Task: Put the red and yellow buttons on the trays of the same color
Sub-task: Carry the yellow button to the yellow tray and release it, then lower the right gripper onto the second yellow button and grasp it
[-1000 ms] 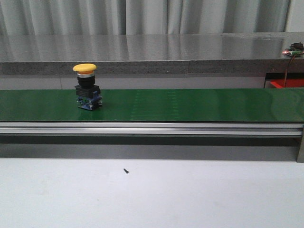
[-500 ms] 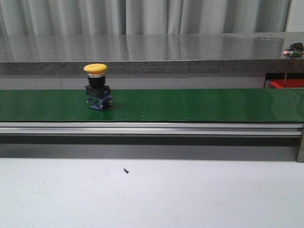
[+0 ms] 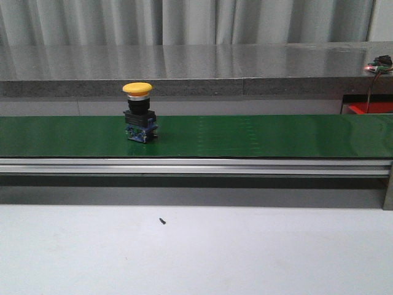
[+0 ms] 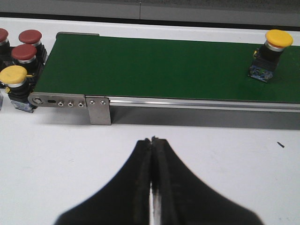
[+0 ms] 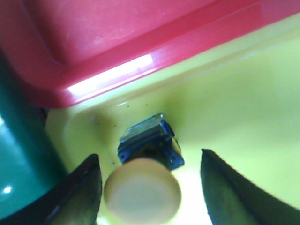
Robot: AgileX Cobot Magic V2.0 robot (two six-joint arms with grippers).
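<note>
On the yellow tray [image 5: 243, 89], a yellow button [image 5: 143, 194] sits between the right gripper's [image 5: 150, 187] released jaws; left jaws clenched.

Green conveyor belt [image 3: 276, 135] on aluminium rail [image 3: 196, 165], small dark speck [image 3: 163, 220] on white table [image 3: 245, 252].
</note>
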